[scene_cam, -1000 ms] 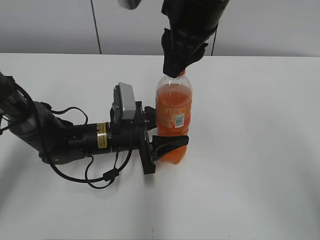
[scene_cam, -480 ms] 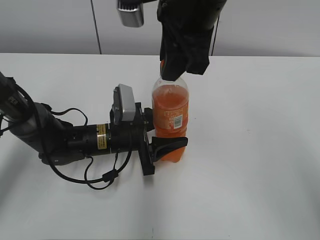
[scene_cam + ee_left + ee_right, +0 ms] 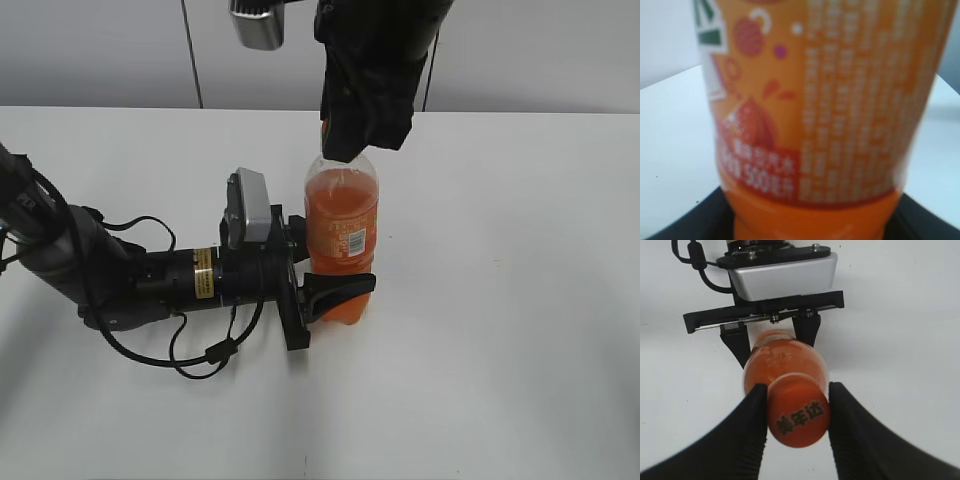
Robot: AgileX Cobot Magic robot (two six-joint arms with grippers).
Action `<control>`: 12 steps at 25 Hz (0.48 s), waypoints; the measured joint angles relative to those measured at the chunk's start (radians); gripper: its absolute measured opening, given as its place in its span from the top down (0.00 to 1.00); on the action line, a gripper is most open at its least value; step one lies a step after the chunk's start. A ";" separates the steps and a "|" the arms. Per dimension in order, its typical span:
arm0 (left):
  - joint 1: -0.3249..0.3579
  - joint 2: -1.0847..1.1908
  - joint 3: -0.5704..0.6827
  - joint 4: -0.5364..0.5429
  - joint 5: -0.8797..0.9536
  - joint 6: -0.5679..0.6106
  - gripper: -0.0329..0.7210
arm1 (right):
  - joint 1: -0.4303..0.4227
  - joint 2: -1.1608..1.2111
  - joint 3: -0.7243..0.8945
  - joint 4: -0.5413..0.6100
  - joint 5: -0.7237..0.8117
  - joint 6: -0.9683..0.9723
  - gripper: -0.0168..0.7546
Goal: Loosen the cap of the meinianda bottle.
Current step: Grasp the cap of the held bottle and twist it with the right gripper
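Your meinianda bottle (image 3: 341, 240) stands upright mid-surface (image 3: 520, 300). Left tool (image 3: 330, 262) clamps its lower body from left. Right tool (image 3: 797, 412) from above pinches cap (image 3: 799, 416), hiding it in exterior view. Left arm cables (image 3: 200, 350) lie near-left on surface.

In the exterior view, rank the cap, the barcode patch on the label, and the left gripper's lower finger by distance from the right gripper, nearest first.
1. The cap: at the bottle's top, between the right gripper fingers.
2. The barcode patch: mid-bottle, below on the meinianda bottle label.
3. The left gripper lower finger: lowest, across the bottle's ribbed base.
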 joint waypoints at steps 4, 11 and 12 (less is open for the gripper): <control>0.000 0.004 0.000 -0.015 0.000 -0.003 0.43 | 0.000 0.002 0.000 0.008 -0.003 0.077 0.29; 0.000 0.008 -0.001 -0.023 0.000 -0.004 0.43 | 0.000 0.002 -0.084 -0.004 -0.003 0.393 0.21; 0.000 0.008 -0.001 -0.023 0.000 -0.004 0.43 | 0.000 0.001 -0.100 -0.020 -0.003 0.489 0.21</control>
